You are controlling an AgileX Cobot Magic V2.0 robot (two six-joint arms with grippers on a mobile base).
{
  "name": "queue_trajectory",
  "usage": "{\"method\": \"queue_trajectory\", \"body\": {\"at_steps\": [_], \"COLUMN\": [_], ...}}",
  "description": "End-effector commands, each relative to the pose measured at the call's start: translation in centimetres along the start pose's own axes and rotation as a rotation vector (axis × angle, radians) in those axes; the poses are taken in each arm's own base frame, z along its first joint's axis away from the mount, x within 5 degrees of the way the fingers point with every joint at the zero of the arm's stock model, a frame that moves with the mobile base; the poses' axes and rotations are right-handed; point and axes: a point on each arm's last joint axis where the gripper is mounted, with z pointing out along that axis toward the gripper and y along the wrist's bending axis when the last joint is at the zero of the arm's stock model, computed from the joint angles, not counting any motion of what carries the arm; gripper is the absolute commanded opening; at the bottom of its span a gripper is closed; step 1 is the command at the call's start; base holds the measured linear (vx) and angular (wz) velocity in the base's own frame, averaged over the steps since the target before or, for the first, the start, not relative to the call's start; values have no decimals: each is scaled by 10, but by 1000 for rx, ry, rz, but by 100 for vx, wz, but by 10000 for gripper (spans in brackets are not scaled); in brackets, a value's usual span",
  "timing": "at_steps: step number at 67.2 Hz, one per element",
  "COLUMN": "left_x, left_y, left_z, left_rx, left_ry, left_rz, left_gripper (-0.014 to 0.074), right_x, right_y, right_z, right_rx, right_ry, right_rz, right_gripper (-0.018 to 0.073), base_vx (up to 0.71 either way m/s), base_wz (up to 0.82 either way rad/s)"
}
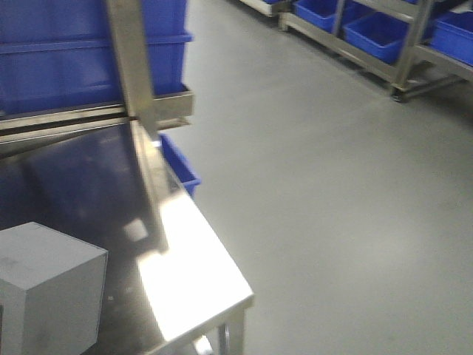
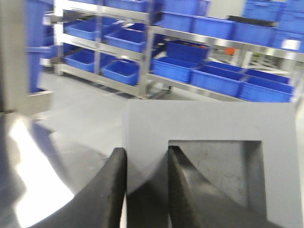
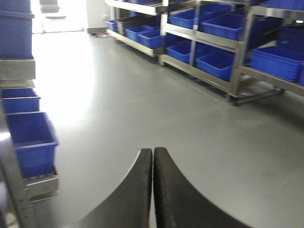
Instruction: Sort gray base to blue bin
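Front view: gray base [image 1: 48,285] held above steel table [image 1: 192,251], lower-left; stacked blue crates [image 1: 81,52] on shelf behind, contents hidden.

Left wrist: left gripper [image 2: 146,154] pinches the base's wall, one finger outside, other in the recess [image 2: 223,166]; rack bins [image 2: 213,78] beyond, contents unclear.

Right wrist: right gripper [image 3: 153,152] w/ fingers pressed together, over floor [image 3: 142,95]; floor-side crate [image 3: 31,142] at left, inside not visible.

Reflective steel table [image 1: 199,251], gray base [image 1: 48,288] held well above it
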Motion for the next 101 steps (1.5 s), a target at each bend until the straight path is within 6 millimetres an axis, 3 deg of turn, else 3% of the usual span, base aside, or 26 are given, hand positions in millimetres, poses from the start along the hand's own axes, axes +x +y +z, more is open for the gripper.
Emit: {"method": "queue_trajectory", "body": {"at_steps": [1, 101], "left_x": [-18, -18], "left_y": [-5, -4], "left_z": [-3, -3], "left_rx": [42, 41], "left_ry": [-121, -118], "left_rz": [-11, -11], "left_gripper": [-7, -7], "right_x": [-6, -6], "right_y": [0, 0], "right_z": [0, 0], "right_rx": [9, 9], "right_ry": [-81, -83], "right_rz": [-15, -15], "right_gripper": [-5, -5], "base_vx": [-8, 1], "base_wz": [-63, -67]}}
